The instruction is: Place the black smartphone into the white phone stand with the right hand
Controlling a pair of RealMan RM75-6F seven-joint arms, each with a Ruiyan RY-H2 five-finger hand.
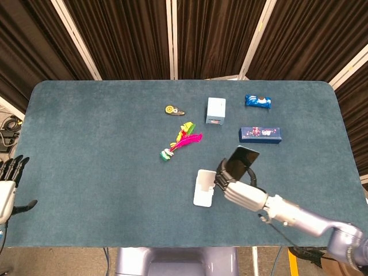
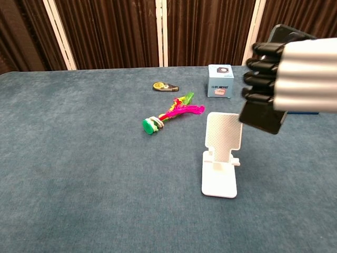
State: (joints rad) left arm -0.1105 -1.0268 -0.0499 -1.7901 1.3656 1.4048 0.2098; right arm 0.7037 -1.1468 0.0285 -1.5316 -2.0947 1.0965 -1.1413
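Right now the right hand (image 1: 244, 194) grasps the flat black smartphone (image 1: 240, 160), w/ dark fingers (image 2: 261, 74) wrapped across its face and the silver back of the hand toward the robot. Phone is lifted off the blue-grey felt tabletop (image 1: 103, 149), tilted, top end sticking out above the fingers and bottom end below them in chest view. It sits just right of and above the white plastic phone stand (image 2: 221, 158), not touching it as far as chest view shows; in head view the hand's fingers are right beside the stand's right edge. Stand is upright on the table, backrest leaning away, its front ledge holding nothing.

Left hand (image 1: 7, 190) shows at the far left edge in head view only, over the table's left edge, fingers apart and straight, holding nothing.

Other stuff, farther back on the table: small light-blue cardboard box (image 1: 215, 111), blue snack packet (image 1: 258, 102) near the back right, long dark-blue rectangular box (image 1: 260, 134) just below that packet. Left of the light-blue box lies a small yellow-and-black correction-tape-like item (image 1: 173, 110). Btwn that and the stand lies a pink, yellow and green feather toy (image 1: 181, 141) w/ a green round end. Dark pleated curtains (image 1: 172, 34) hang behind.
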